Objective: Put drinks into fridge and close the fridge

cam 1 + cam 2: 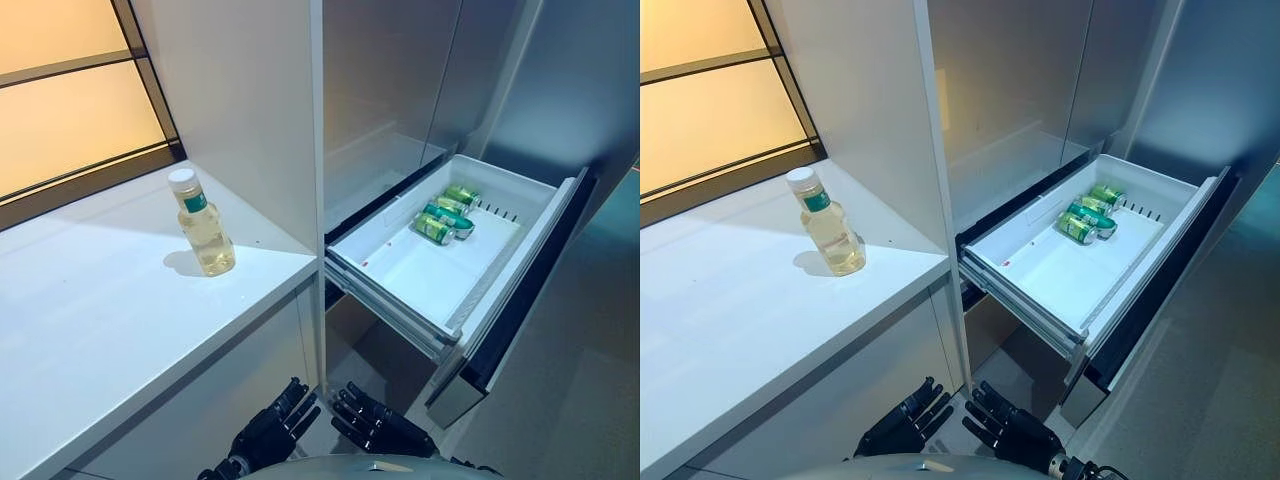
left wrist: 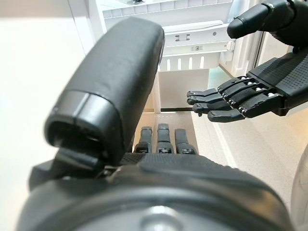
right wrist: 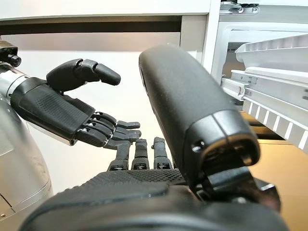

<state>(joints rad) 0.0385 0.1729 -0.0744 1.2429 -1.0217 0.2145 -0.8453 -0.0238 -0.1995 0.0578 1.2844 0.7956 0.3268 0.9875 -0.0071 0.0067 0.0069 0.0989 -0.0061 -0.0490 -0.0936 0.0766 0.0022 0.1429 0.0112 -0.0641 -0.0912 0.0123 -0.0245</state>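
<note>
Nearest us, our left hand (image 1: 268, 432) and right hand (image 1: 380, 425) hung low below the counter edge, palms facing, fingers straight and loosely spread — both empty. Farther up, the bottle (image 1: 203, 224) stood upright on the counter (image 1: 90, 320), untouched. Beyond it the drawer (image 1: 400, 270) stood pulled out, four cans (image 1: 445, 213) lying at its far end. We judged the bottle's fetch not yet begun — next, our left hand needed to rise and wrap it.

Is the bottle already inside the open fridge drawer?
No, the bottle stands upright on the white counter, while the drawer holds only green cans.
</note>
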